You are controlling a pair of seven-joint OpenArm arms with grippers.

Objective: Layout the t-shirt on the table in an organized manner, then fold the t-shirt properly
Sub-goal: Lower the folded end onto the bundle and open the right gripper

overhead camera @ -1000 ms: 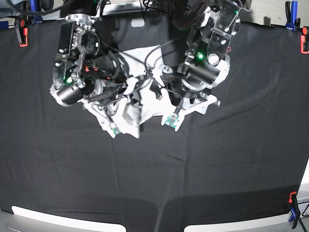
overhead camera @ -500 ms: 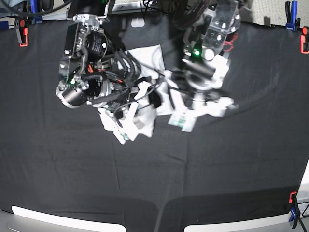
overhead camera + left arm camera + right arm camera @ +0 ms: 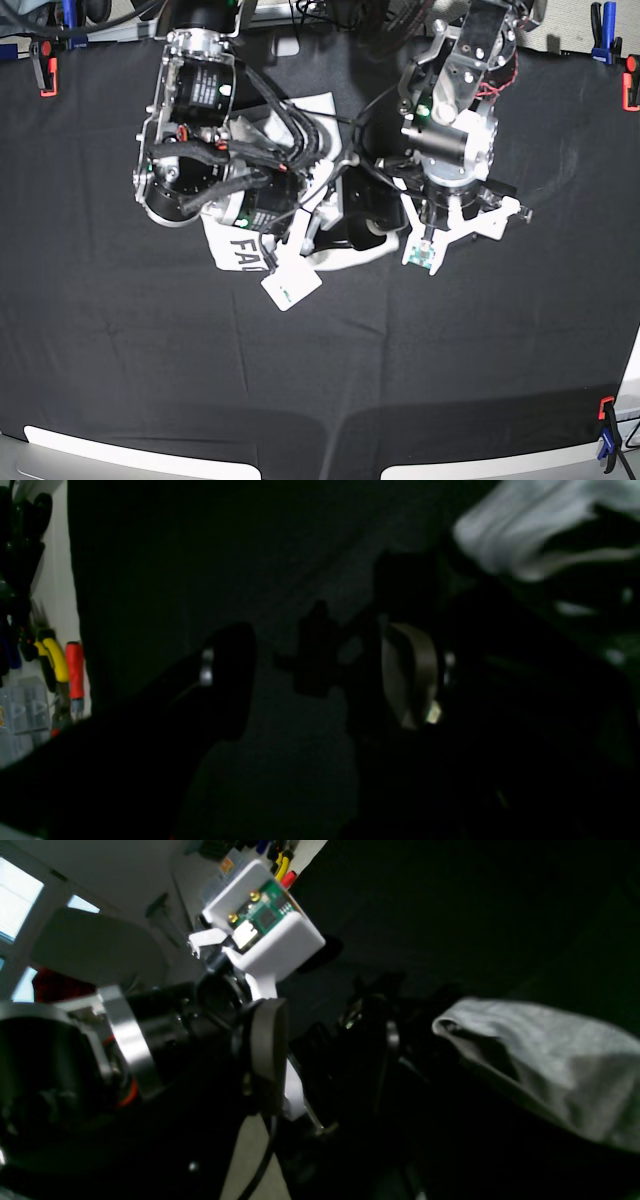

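The t-shirt [image 3: 245, 245] lies crumpled on the black table [image 3: 320, 380] at the back middle, with dark letters "FA" showing on its near-left fold. Both arms hang over it and hide most of it. In the left wrist view the shirt [image 3: 525, 525] is a blurred white patch at the top right, and my left gripper [image 3: 312, 677] stands open over bare black cloth, away from the shirt. In the right wrist view a grey fold of the shirt [image 3: 545, 1065] lies to the right of my right gripper [image 3: 330, 1050], whose fingers stand apart with no cloth between them.
Red and blue clamps sit at the table's edges [image 3: 44, 65], [image 3: 604, 25], [image 3: 606, 430]. The other arm's white camera mount [image 3: 262, 935] is close in front of my right gripper. Hand tools [image 3: 65, 665] hang beyond the table's side.
My right gripper has opened and let go of the shirt. Both arms have shifted right and toward the near side, and the lettered fold now shows.
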